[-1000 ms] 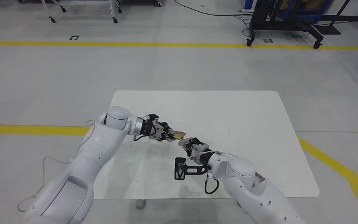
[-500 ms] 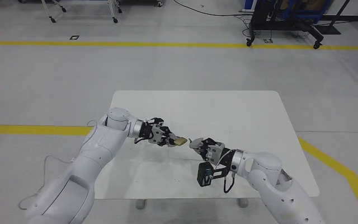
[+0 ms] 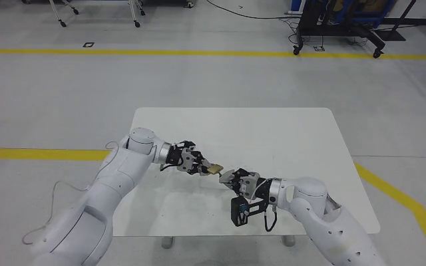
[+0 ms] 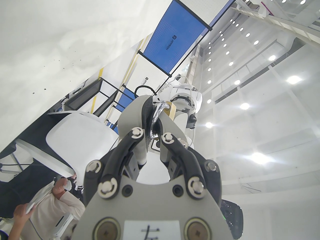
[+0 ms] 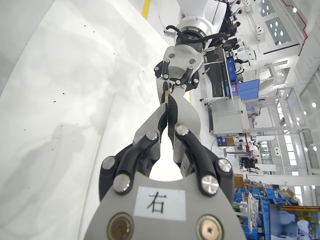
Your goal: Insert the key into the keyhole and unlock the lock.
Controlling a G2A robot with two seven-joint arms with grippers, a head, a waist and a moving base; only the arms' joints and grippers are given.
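From the top, the left gripper [image 3: 204, 165] hangs over the white surface [image 3: 299, 133], a little to 9 o'clock of its middle. Its fingers are clenched on the brass lock [image 3: 213, 169], which sticks out from them toward 4 o'clock and is kept in the air, not lying on the surface. The right gripper [image 3: 227, 176] is just beside the lock, at 4 o'clock of it, and points back at it.

From the left wrist, the fingers [image 4: 135, 118] of the left gripper [image 4: 156, 112] are grasping the silver shackle [image 4: 157, 114], with the lock's brass body [image 4: 172, 109] past their tips.

From the right wrist, the fingers [image 5: 155, 118] of the right gripper [image 5: 168, 103] are pressed tightly together. Whether the key is between them I cannot tell. The lock [image 5: 166, 96] is right at their tips, seen from its thin edge, and the left gripper [image 5: 171, 88] is behind it.
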